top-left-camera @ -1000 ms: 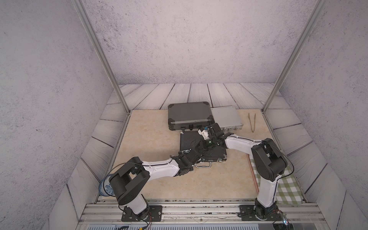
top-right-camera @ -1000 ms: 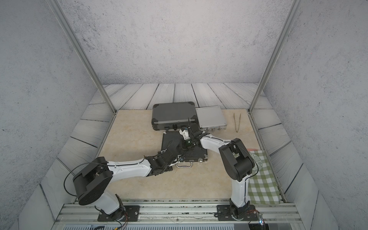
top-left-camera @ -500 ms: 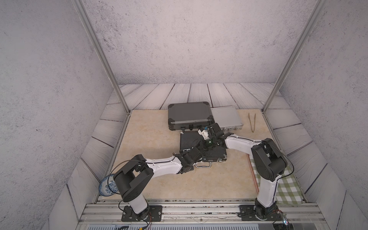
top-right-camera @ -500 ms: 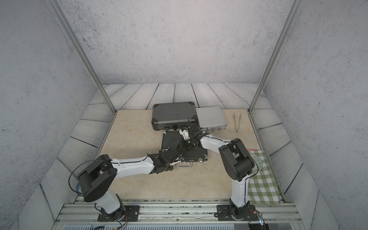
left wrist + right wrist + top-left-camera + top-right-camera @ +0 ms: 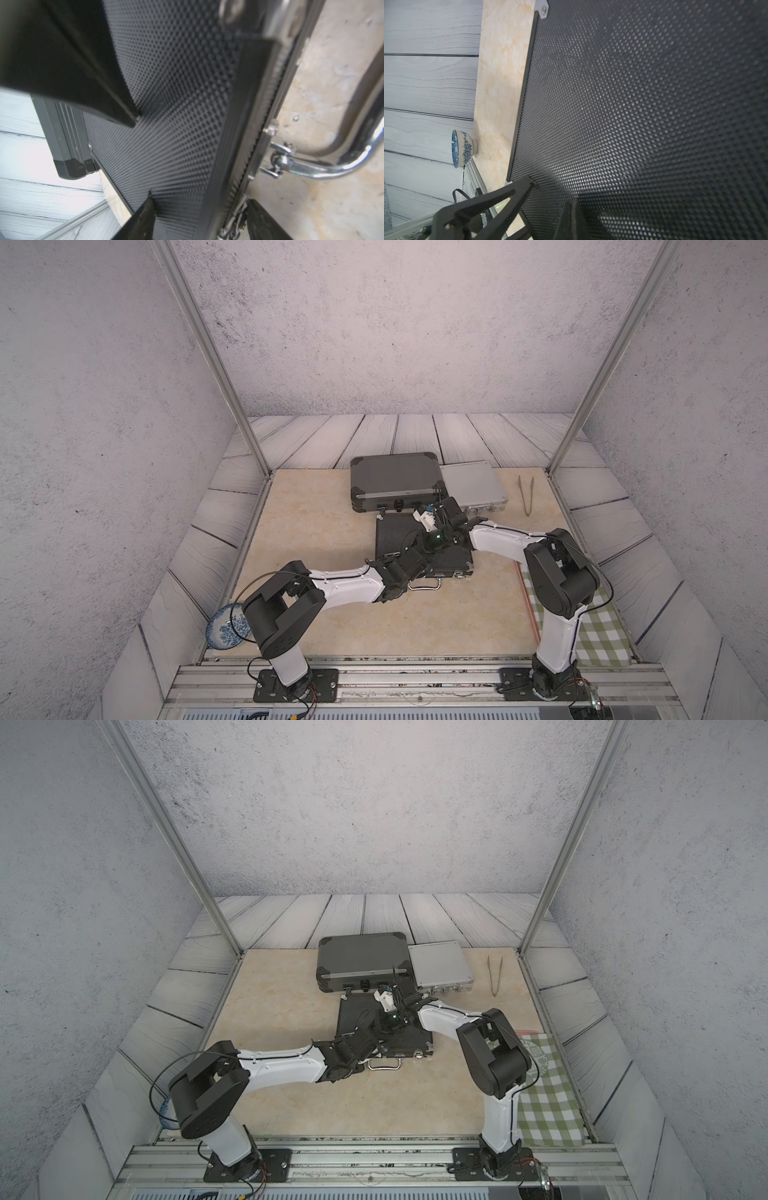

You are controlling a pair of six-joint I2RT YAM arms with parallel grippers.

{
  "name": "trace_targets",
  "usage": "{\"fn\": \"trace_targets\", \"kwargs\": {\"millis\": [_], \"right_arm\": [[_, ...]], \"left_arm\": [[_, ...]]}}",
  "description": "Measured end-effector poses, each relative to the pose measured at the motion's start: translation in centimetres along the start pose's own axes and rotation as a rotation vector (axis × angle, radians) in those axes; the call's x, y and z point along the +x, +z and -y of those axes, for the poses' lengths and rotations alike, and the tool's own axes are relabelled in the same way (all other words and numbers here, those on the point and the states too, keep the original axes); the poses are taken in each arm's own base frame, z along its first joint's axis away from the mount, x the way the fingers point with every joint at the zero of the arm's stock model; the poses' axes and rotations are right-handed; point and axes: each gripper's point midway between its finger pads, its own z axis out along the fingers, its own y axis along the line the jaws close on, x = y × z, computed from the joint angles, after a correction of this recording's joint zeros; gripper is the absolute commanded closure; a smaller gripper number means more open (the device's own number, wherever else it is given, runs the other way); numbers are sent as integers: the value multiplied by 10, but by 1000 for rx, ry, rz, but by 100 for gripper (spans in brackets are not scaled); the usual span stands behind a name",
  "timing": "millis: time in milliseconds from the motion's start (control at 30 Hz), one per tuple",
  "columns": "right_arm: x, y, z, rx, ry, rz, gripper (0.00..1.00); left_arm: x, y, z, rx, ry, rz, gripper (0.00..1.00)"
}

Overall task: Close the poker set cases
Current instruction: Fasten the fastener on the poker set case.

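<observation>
left wrist view shows the left claw [image 5: 143, 160] open, its two fingers astride the front edge of the black case, one over the dimpled lid and one out past the rim. the case's front rim runs between the two fingers. the metal handle [image 5: 332, 170] lies out over the table [image 5: 316, 539] beyond that rim. a catch [image 5: 234, 220] sits between them too, too blurred to say if it is fastened. in both top views the black case lies flat in the middle of the table, lid down, its long front edge facing the robot. the right claw [image 5: 552, 192] is closed on nothing, tips down at the lid further back. my guess is that the left arm, being nearer, takes the front-left catch with a short move. there is bare table in front and to the left. behind, the grey case [image 5: 392, 479] sits close, with the silver case [image 5: 471, 485] beside it, both lids down.
</observation>
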Motion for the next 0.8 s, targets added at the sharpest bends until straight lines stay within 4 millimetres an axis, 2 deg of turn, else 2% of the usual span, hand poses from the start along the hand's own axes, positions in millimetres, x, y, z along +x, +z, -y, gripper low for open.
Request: {"fn": "trace_targets", "kwargs": {"millis": [100,200,333,467,800], "right_arm": [[0,0,0,0,-2,-1,96],[0,0,0,0,-4,-1,96],[0,0,0,0,-9,-2,96],[0,0,-1,1,-10,-2,96],[0,-1,-1,3,-15,-5,96]], "left_arm": [[3,-2,-1,13,-13,0,18],[10,-5,-7,11,-22,-3,13],[27,-12,-18,-12,-33,-12,10],[41,-7,-25,-23,-48,-45,9],[39,5,-17,7,-68,-39,9]]}}
